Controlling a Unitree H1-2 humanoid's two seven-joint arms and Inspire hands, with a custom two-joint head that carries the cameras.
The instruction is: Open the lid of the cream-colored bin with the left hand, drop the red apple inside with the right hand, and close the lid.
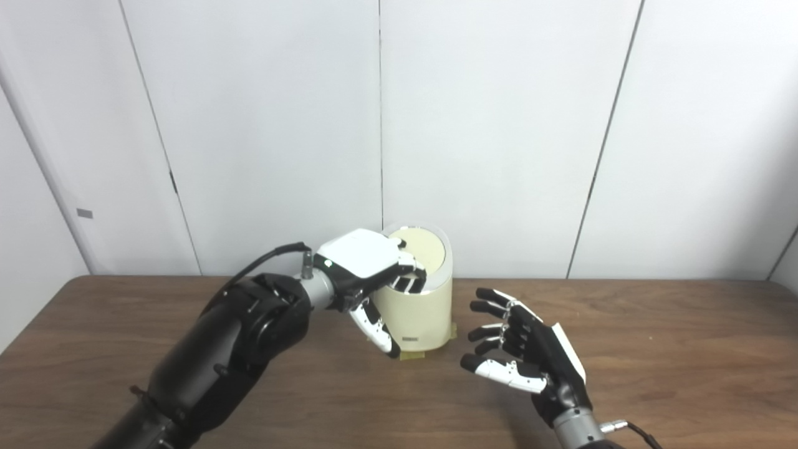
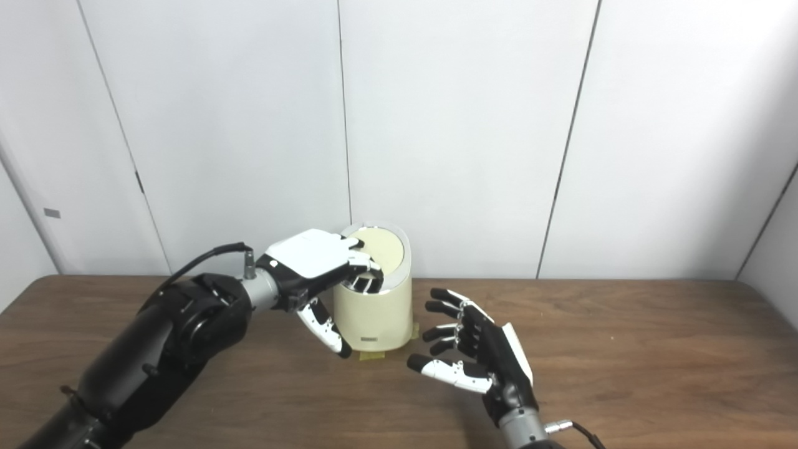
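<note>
We count one cream-colored bin point(image 1: 421, 305) on the wooden table point(image 1: 654, 349), standing near the back edge on yellowish tape tabs point(image 1: 411, 355); its one lid point(image 1: 427, 246) appears to lie flat inside the rim, though our left hand covers its near edge; our left hand point(image 1: 368, 268) rests on the bin's top left rim, fingers point(image 1: 408, 284) curled down over the lid's edge and thumb pointing down along the bin's side, so it is closed against the rim; our right hand point(image 1: 523, 349) hovers just right of the bin, fingers spread apart, holding nothing; we see no apple in either view; two hands, one bin, one lid.
</note>
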